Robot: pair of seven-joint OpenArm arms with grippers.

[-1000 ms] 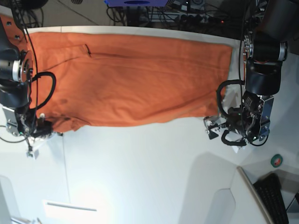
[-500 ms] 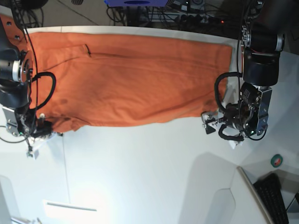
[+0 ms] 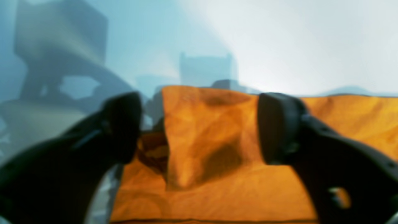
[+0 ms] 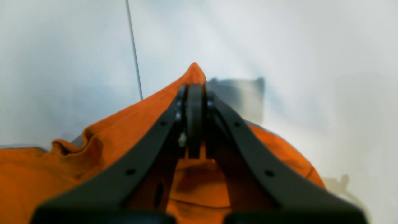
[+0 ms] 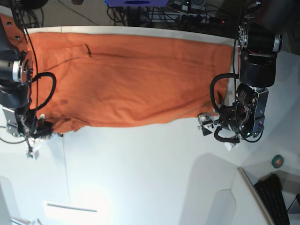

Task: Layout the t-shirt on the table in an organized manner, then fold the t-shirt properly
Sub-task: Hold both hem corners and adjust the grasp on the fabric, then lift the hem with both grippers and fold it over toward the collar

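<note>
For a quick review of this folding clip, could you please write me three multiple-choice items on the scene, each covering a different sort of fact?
1. Where does the shirt lie on the table?
A. along the far edge
B. at the near edge
C. hanging off the side

2. What colour is the shirt?
A. blue
B. orange
C. green

3. How does the right gripper stand?
A. wide open above bare table
B. out of every view
C. shut on the shirt

Answers:
1 A, the base view shows the shirt spread along the far edge.
2 B, every view shows orange cloth.
3 C, the right wrist view shows its fingers pressed together with a peak of cloth pinched between them.
</note>
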